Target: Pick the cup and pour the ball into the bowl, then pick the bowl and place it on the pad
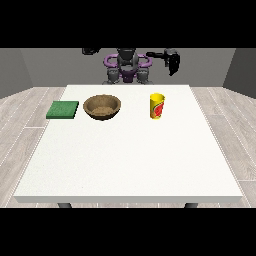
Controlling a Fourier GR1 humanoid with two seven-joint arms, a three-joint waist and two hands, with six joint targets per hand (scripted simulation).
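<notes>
On table [125, 160]: yellow cup [157, 106], red label unreadable; both hands' finger state indiscernible.

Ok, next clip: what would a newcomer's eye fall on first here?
Most likely the yellow cup, standing upright right of the table's middle, the brightest thing on the white table. Next come the brown bowl to its left and the green pad near the table's left edge. Both hands are raised behind the table; the hand at the view's right hangs above and behind the cup.

grey robot torso [127, 67], purple shoulder rings, black hands [173, 62]
</notes>
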